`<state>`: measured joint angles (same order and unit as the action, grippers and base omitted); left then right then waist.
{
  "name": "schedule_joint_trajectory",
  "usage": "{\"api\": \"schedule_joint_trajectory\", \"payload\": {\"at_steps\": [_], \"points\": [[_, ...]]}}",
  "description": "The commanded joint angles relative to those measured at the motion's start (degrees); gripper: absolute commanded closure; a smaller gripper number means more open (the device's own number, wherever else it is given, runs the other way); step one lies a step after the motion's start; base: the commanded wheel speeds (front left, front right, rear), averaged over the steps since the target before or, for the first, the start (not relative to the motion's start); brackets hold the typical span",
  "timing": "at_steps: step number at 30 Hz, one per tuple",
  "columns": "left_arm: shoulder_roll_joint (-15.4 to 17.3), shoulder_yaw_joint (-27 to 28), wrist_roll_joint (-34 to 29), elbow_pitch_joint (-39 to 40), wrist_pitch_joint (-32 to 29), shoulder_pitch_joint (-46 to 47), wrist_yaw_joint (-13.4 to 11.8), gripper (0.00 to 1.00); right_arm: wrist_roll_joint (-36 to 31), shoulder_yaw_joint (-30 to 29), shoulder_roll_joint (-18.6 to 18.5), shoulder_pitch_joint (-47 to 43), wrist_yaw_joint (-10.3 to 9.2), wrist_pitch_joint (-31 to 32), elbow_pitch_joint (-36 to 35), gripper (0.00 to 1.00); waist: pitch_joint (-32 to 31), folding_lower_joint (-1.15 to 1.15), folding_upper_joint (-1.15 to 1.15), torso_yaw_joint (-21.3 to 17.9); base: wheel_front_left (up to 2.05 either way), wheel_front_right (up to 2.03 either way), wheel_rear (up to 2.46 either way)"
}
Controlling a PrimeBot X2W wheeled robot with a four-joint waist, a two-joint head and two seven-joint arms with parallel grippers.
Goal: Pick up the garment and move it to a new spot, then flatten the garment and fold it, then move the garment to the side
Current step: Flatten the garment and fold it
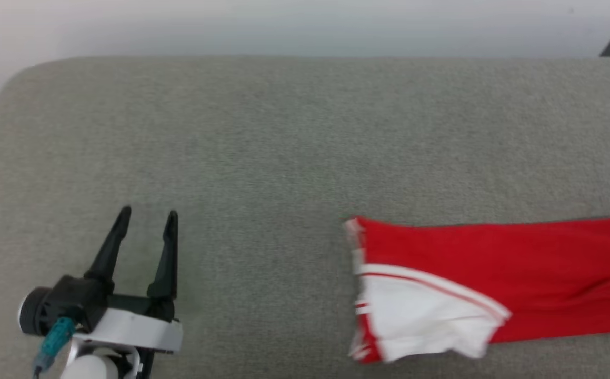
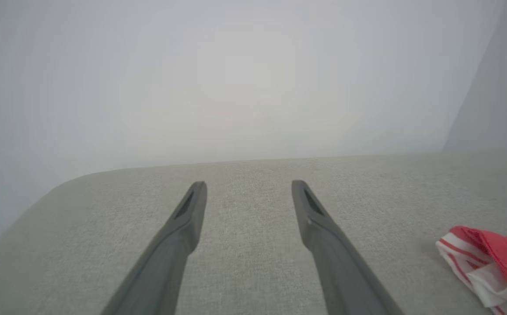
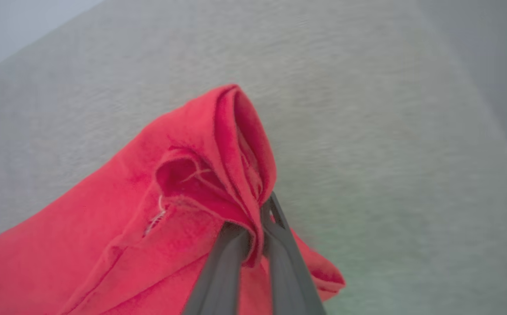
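**Red garment pinched at one end**

One garment (image 1: pixel 494 273), red with a white panel and striped trim, lies stretched over the right side of the grey fabric worktop (image 1: pixel 283 131). Two grippers are visible. The right gripper (image 3: pixel 257 214) has its fingers pressed together on a bunched red fold of the garment. The left gripper (image 1: pixel 149 211) has its fingers spread wide, holding nothing, well apart from the garment's striped end.

Looking along the right gripper (image 3: pixel 260 214): dark fingers (image 3: pixel 222 271) pinched nearly together on a raised red fold of the garment (image 3: pixel 126 227). Cloth peaked in a rolled ridge above the tips, spreading down to lower left. Behind, grey-green woven upholstery (image 3: pixel 367 109); pale wall (image 3: pixel 8 22) at top left.
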<state>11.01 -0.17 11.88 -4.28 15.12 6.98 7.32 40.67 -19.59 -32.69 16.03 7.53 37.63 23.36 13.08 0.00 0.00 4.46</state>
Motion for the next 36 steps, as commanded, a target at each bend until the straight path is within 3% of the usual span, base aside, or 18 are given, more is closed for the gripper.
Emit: {"api": "schedule_joint_trajectory", "payload": {"at_steps": [1,7,12,18,29,36], "points": [[0.34,-0.67,0.78,0.89,-0.01,0.79,0.15,0.0,-1.05,-1.75,-1.5,-0.83,-0.08,-0.81,0.3,1.0,2.03,0.0,0.0,-2.3,0.0,0.0,0.0],[2.56,-2.49,0.38,1.86,-0.01,2.24,0.15,0.0,-3.79,-8.41,-7.81,-1.76,-0.08,-2.78,1.67,1.0,3.49,0.0,0.0,-4.03,0.0,0.0,0.0],[2.36,-2.11,-0.2,0.61,-0.01,2.84,0.15,0.0,-3.94,-9.38,-8.95,1.44,-0.07,-2.89,1.4,1.0,3.88,0.0,0.0,-4.79,0.0,0.0,0.0],[1.49,-3.09,-0.9,-0.62,-0.01,2.6,0.15,0.0,-2.26,-2.3,-6.46,0.24,-0.07,1.6,-4.3,1.0,2.56,0.0,0.0,-4.27,0.0,0.0,0.0],[-1.35,-1.4,-0.99,-2.65,-0.01,-0.94,0.16,0.0,3.71,8.63,0.59,-6.21,-0.06,12.25,-28.37,1.0,-1.95,0.0,0.0,-1.37,0.0,0.0,0.0],[-2.44,-1.82,-0.3,-3.57,-0.01,-2.51,0.16,0.0,4.26,15.92,4.15,-6.66,-0.06,16.95,-36.78,1.0,-4.41,0.0,0.0,1.59,0.0,0.0,0.0]]}}
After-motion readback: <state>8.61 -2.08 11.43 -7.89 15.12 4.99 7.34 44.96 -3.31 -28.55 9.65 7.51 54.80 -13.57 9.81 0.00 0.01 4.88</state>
